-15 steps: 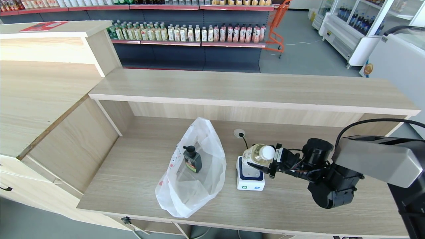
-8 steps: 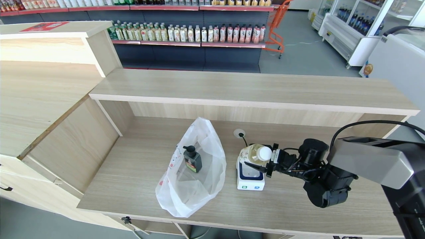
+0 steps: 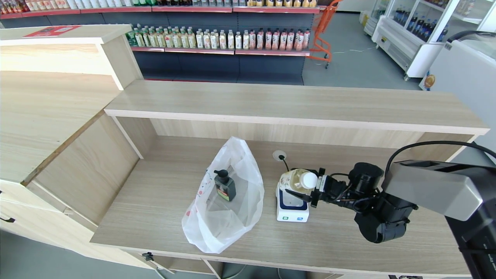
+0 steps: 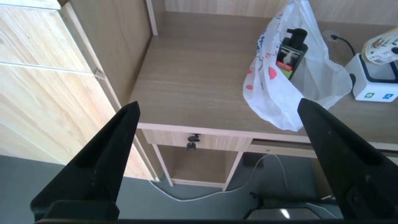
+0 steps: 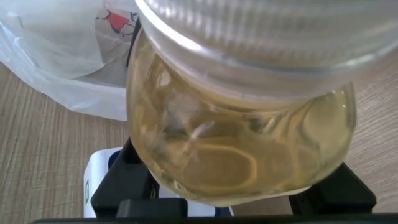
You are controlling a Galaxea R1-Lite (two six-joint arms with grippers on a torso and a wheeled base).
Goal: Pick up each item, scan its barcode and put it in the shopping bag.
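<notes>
Right gripper [image 3: 300, 186]: clenched on the drink bottle [image 3: 293, 179], just below the white cap. One dark finger runs under its near side. The other I can't make out.

Bottle sits just above the scanner [image 3: 292, 211]. Can't tell if it touches. Long axis tilted but more upright than level, cap up and leaning toward the wrist, base down toward the scanner. In the right wrist view the bottle [image 5: 242, 143] shows clear smooth plastic and pale yellow liquid, with the dark scanner window below it.

The relation that matters: the shopping bag [image 3: 221, 217] lies to the left of the bottle, just beside the scanner. My judgement is a sideways carry to the left would reach the mouth. The right arm is the nearer one and already has the load.

Bag is thin white film, crumpled and slumped, with its mouth gaping upward. It looks limp enough to fold in if brushed. A dark pump bottle [image 3: 224, 186] stands upright inside, toward the far side.

Scanner is a small white block, with a black cable running to a round port [image 3: 279, 155] in the worktop [image 3: 155, 205], which is pale wood grain, smooth and flat.

Left gripper [image 4: 219, 109]: spread wide and holding nothing, out past the worktop's near left corner, well apart from the bag [image 4: 280, 93].
</notes>
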